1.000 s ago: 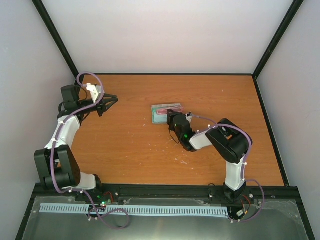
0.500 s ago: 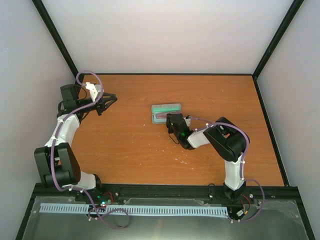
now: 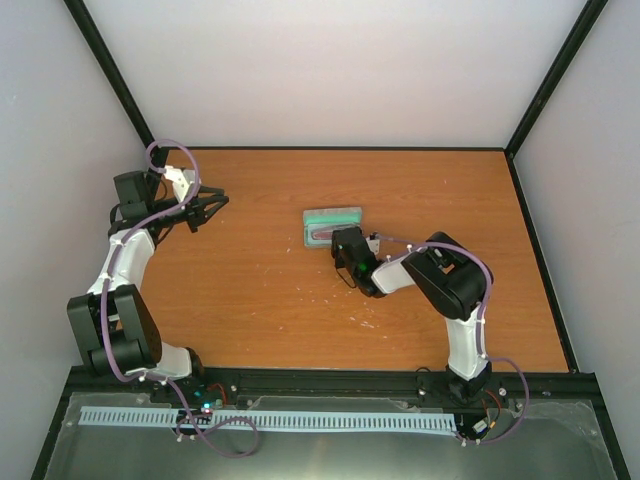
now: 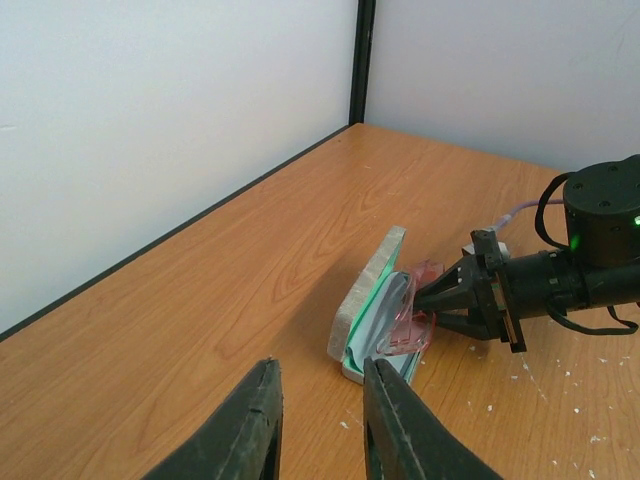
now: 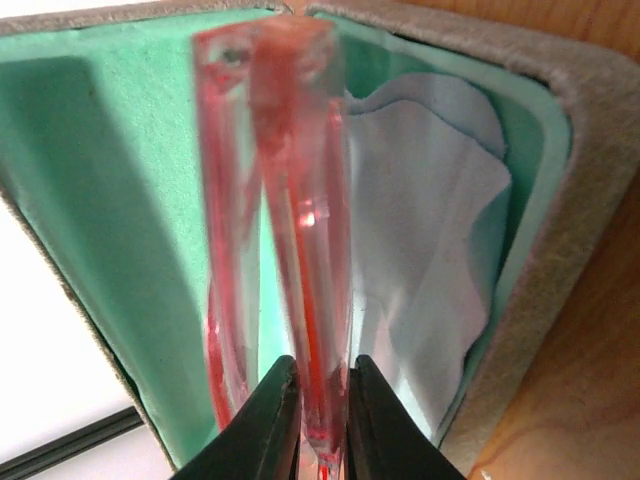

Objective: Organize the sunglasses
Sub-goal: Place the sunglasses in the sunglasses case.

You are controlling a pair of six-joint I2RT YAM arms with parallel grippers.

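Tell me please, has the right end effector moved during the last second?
Yes. The right end effector, shut on the sunglasses, shifted down toward the grey case, which stayed in place.

Orange-brown wooden table (image 3: 250, 290) with open grey case (image 3: 332, 215), scattered white specks (image 3: 365, 322)

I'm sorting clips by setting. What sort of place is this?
Probably a lab robot test cell: a left arm and right arm bolted at a wooden table, plain white walls with black frame posts around it, and a grey case and sunglasses as props.
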